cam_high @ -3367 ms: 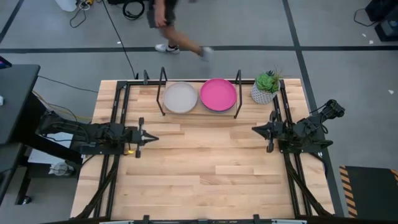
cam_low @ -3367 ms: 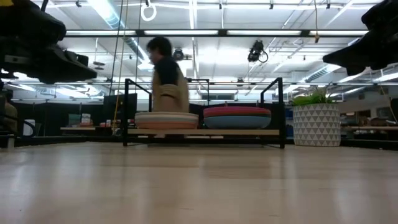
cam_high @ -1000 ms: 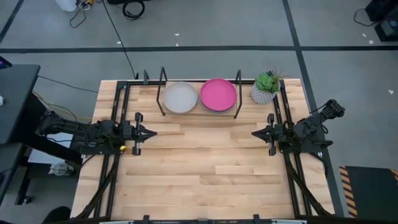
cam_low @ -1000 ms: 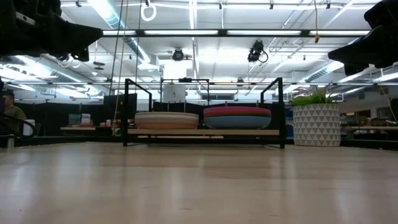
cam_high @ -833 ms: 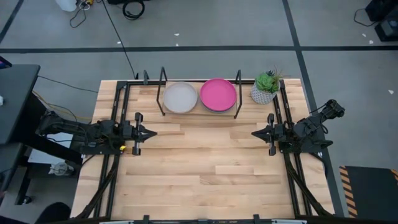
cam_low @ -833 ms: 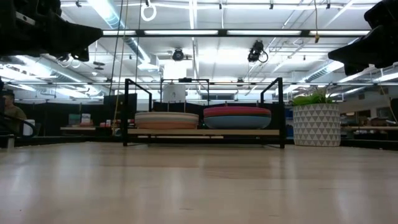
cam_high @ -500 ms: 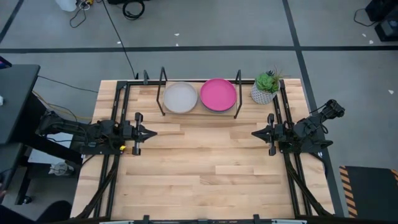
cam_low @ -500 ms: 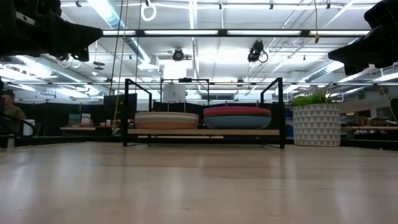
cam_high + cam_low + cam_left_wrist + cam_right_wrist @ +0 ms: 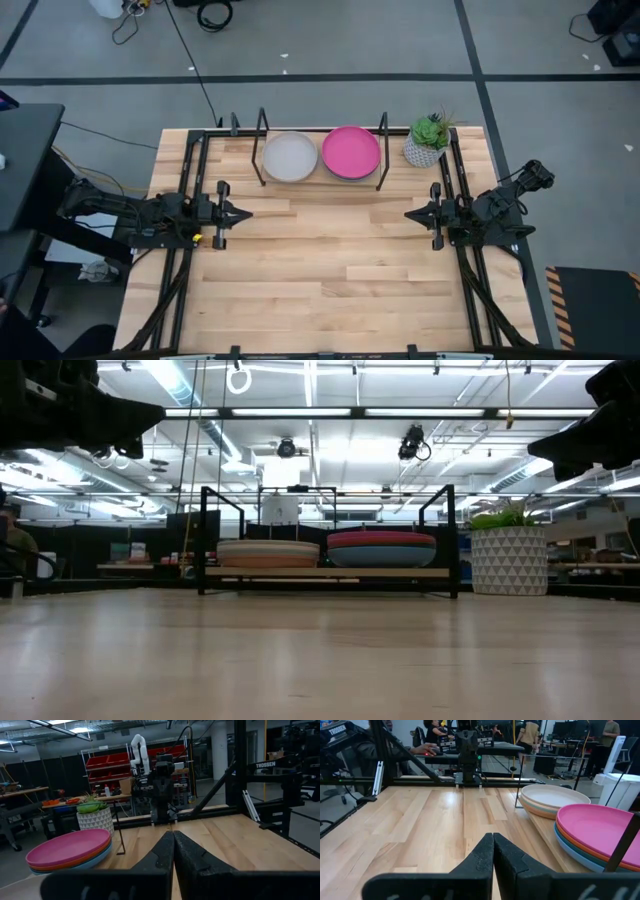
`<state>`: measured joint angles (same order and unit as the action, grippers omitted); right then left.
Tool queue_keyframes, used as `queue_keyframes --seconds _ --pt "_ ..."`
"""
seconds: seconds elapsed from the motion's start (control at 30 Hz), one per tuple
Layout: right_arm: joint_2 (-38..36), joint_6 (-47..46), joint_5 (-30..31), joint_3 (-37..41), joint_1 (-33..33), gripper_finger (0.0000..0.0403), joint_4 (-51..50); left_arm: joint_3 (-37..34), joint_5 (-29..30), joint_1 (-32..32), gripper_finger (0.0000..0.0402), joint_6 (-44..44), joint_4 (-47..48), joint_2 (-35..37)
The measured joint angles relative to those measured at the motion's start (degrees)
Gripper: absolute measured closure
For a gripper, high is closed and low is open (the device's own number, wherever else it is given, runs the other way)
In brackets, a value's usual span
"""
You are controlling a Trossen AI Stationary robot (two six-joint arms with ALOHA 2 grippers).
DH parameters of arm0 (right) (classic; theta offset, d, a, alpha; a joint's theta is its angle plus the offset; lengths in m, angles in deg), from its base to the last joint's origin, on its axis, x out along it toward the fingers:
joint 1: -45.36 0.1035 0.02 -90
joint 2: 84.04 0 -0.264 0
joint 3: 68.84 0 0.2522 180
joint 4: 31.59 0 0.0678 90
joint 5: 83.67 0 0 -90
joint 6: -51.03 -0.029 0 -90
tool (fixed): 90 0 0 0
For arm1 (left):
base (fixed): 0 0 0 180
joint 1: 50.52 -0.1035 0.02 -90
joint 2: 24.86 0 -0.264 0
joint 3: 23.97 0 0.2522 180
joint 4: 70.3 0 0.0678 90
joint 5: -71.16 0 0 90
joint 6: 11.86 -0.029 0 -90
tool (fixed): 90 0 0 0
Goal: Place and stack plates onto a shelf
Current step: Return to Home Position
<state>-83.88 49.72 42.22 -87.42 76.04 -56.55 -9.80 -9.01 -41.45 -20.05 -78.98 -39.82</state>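
Left arm (image 9: 150, 215), right arm (image 9: 490, 212) at left and right edges of tabletop (image 9: 330, 260); both jaws closed, empty. Far edge: shelf (image 9: 330, 572) carries grey-topped stack (image 9: 290, 157), magenta-topped stack (image 9: 351, 152). Plates likely light, stiff, slick; grip rims.

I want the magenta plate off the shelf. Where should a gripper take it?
Probably pinch the magenta plate by its front rim, coming from the open table side: it lies flat atop its stack, and wire uprights flank the shelf.
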Motion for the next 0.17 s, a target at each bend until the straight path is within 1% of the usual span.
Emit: queue_keyframes --seconds 0.17 --pt "0.0 0.0 -0.01 0.0 0.0 0.0388 0.0 0.0 0.0 0.01 0.0386 0.0 0.0 -0.01"
